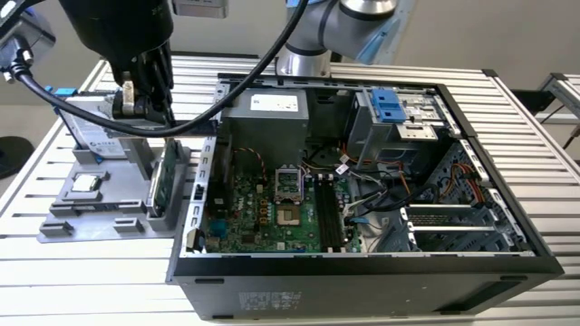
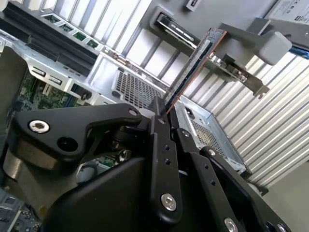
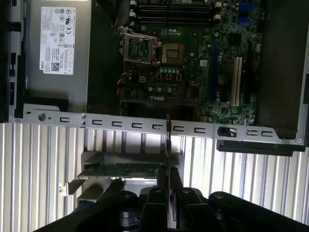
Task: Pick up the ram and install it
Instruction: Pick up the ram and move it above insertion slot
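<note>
Claw (image 2: 162, 117) tight on ram (image 2: 193, 63) — thin, edge-on stick, dark chips

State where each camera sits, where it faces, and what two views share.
Exterior view: off the arm, high, looking down into the case; arm and fingers show.
First wrist view: on the wrist, facing the motherboard past the fingers.
Second wrist view: on the wrist, looking along the fingers shut on the ram.
Both wrist views share fingers and ram.

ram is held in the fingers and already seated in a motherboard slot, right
Not seated. The fingers do hold the ram, but the first wrist view shows it outside the case, and the motherboard slots are empty.
</note>
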Robot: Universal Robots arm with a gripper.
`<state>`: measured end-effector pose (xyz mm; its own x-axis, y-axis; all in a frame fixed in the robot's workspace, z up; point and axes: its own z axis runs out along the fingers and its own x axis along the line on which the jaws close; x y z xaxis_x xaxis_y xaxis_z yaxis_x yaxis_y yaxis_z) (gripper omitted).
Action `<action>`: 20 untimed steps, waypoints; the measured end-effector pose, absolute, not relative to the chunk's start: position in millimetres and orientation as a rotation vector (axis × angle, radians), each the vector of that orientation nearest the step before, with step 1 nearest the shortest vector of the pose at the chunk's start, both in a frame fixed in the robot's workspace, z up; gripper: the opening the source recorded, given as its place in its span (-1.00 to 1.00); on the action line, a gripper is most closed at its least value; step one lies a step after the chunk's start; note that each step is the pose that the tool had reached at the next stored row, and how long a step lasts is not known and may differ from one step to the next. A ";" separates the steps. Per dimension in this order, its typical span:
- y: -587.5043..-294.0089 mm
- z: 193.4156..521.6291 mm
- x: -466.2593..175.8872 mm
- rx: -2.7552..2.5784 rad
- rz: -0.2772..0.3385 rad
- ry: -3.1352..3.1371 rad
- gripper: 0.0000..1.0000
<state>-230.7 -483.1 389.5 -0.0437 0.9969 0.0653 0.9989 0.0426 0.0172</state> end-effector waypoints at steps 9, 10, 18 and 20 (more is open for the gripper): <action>-483.2 389.4 -212.5 -2.148 -0.090 -2.242 -1.00; -483.2 389.4 -210.3 -2.148 -0.090 -2.242 -1.00; -483.4 389.5 -194.0 -2.148 -0.089 -2.242 -1.00; -483.4 389.5 -190.0 -2.147 -0.089 -2.242 -1.00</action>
<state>-190.0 -483.4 389.5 -0.0437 0.9969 0.0654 0.9989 0.0427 0.0170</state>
